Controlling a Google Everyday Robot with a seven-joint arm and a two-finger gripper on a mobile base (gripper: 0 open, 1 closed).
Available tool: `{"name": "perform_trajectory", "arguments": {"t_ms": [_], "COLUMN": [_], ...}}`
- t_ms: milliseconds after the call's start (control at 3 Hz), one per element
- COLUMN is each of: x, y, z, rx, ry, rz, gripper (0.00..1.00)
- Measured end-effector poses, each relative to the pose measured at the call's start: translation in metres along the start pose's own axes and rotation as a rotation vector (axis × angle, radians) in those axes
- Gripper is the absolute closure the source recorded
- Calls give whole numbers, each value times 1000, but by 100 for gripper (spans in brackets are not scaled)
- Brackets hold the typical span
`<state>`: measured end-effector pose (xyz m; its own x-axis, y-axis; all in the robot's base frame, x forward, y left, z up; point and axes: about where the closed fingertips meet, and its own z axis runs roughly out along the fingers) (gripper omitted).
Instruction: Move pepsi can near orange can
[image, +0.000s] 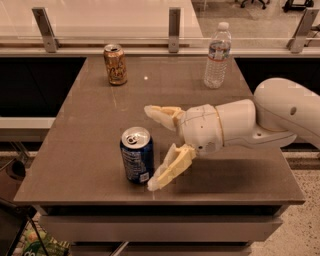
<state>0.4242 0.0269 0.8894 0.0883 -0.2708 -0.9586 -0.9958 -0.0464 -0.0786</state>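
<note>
**Transfer not begun: can ungrasped**

You have the gripper (151, 148) low over the table (75, 165), just beside the pepsi can (136, 156) on the arm's side. The jaws are wide apart and hold nothing. The can stands upright near the front edge. It is blue with a silver top, and no dent shows. The orange can (115, 64) stands near the far edge, well apart. In my judgement every step is outstanding: close on the can, lift, carry, and set down beside the orange one.

The claw (150, 148), over the worktop's (90, 150) front, has two pale-yellow fingers (172, 165) spread wide. Behind them sits a glossy white, rounded arm (280, 110) with one small dark hole.
</note>
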Motion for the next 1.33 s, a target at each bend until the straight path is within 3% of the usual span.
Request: {"name": "perform_trajectory", "arguments": {"t_ms": [333,1333], "x": [0,-4], "y": [8,10], "z": [10,15], "rx": [-30,-41], "ry": [-63,-61], "rz": [10,1], "gripper": [17,88]}}
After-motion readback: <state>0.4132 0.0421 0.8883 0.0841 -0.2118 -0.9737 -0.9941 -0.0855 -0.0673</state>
